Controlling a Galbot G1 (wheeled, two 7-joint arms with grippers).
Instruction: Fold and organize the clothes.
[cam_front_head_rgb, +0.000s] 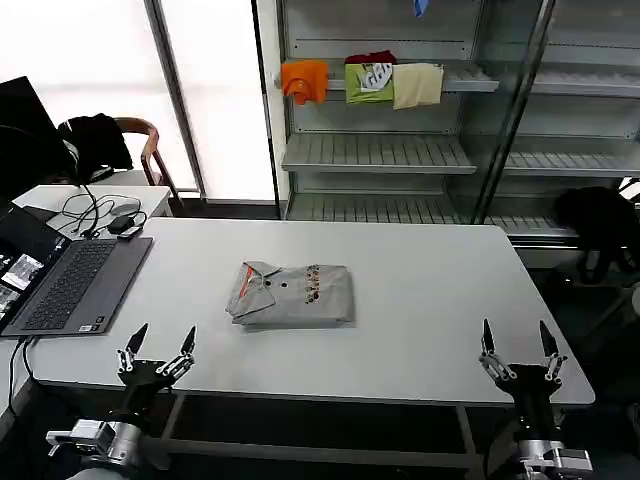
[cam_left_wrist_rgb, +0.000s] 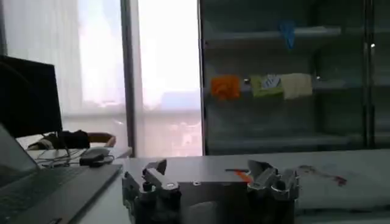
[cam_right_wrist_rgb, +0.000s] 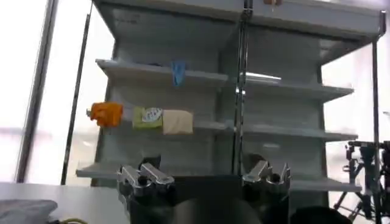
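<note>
Already the collared shirt (cam_front_head_rgb: 291, 294) is lying folded at the middle of the tabletop (cam_front_head_rgb: 430, 300). The left claw (cam_front_head_rgb: 157, 349) and right claw (cam_front_head_rgb: 517, 346) are waiting wide open, empty, at the near edge; next, I judge, is moving it aside.

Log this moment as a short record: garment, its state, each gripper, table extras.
garment: collared grey shirt with small buttons
state: folded into a neat rectangle, lying mid-table
left gripper: open, at the near table edge, apart from the shirt
right gripper: open, at the near edge, touching nothing
table extras: open laptop on the robot's left
</note>
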